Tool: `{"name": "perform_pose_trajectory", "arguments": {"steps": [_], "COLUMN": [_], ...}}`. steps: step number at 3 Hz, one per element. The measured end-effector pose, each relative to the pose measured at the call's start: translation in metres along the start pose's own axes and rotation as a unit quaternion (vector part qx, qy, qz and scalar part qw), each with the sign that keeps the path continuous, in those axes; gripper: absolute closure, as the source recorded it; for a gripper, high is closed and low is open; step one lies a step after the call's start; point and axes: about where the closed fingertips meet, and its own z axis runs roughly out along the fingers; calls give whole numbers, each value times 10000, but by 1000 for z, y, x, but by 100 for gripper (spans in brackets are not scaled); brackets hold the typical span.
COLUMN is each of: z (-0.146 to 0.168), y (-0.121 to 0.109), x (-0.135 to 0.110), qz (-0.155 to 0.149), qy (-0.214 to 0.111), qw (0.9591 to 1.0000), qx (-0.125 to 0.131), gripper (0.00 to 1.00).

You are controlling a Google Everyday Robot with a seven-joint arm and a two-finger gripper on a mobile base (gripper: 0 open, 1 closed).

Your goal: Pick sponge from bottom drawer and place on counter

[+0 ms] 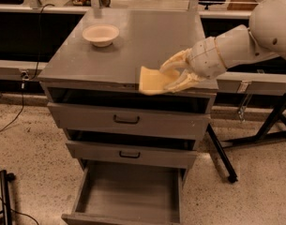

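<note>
The cream two-finger gripper point(174, 75) pinches the pale yellow soft sponge point(151, 81) by one edge, low over the smooth grey counter's point(147, 36) front, seemingly ready for release.

Cream bowl point(101, 33), speckled floor point(30, 139), black table legs point(221, 154)

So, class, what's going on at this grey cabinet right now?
The robot's hand grips the sponge at the front edge of the counter and has not yet released it. The bottom drawer below stands pulled out. A cream bowl sits at the counter's back left.
</note>
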Motion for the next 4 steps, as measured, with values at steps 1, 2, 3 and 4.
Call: {"name": "perform_pose_trajectory", "arguments": {"steps": [1,2,3,4], "z": [-9,-6,12,13], "y": [-37,-70,-95,-117], "x": [32,63,94,117], "qz": [648,1245,1959,2501], "qy": [424,637,517,313], "qw": [9960,9882,9781,9653], "qx": [450,621,476,690], "gripper": [100,100,82,57]}}
